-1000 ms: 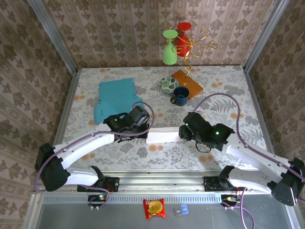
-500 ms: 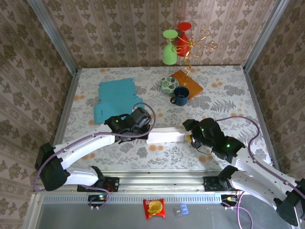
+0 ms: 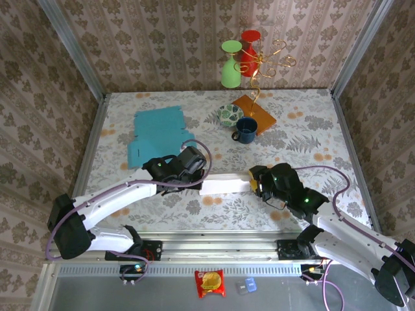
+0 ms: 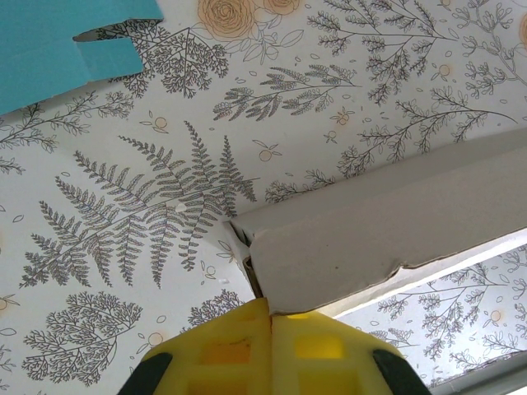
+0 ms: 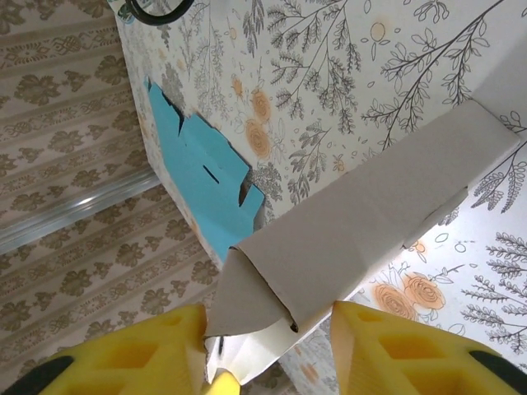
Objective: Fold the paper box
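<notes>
The left gripper, jaws closed tight, pinches the left end of the long white folded paper box, which is held up above the worktop, near the middle; the right gripper has its jaws part open astride the box's right end; whether they grip it I cannot tell.

Bright, even lighting, soft shadows, all views sharp.

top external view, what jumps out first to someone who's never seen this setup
A long white paper box spans the gap between the two arms, up front. The left pincer is shut on one end, and the right pincer straddles the other. Behind it, a flat teal box blank lies at the far left.
</notes>
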{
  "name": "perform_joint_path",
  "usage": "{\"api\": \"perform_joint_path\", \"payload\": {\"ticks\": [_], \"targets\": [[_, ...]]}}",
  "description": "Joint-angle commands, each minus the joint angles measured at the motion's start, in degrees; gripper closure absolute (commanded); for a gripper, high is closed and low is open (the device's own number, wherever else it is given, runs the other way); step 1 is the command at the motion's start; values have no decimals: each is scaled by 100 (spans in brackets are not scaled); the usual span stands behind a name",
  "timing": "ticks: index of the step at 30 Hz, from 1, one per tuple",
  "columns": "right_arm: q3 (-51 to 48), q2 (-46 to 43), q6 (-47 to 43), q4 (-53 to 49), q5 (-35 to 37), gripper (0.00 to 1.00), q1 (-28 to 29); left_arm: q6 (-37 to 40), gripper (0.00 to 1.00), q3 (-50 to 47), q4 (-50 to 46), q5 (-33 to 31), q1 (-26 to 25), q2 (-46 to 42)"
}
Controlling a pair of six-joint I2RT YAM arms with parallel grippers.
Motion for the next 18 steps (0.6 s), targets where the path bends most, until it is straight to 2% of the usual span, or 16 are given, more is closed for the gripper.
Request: {"api": "perform_joint_path", "payload": {"ticks": [1, 5, 10, 15, 18], "targets": [[-72, 40, 41, 97, 142, 61, -35, -143, 97, -8, -317, 45, -58, 7], [-73, 89, -13, -68, 144, 66, -41, -379, 84, 70, -349, 146, -57, -141], [-108, 74, -34, -372, 135, 69, -43, -1167, 67, 202, -373, 384, 54, -637], [-143, 140, -17, -470, 126, 69, -38, -2222, 61, 91, -382, 818, 370, -903], [-143, 152, -13, -540, 122, 70, -37, -2796, 60, -190, -64, 1104, 622, -1005]]}}
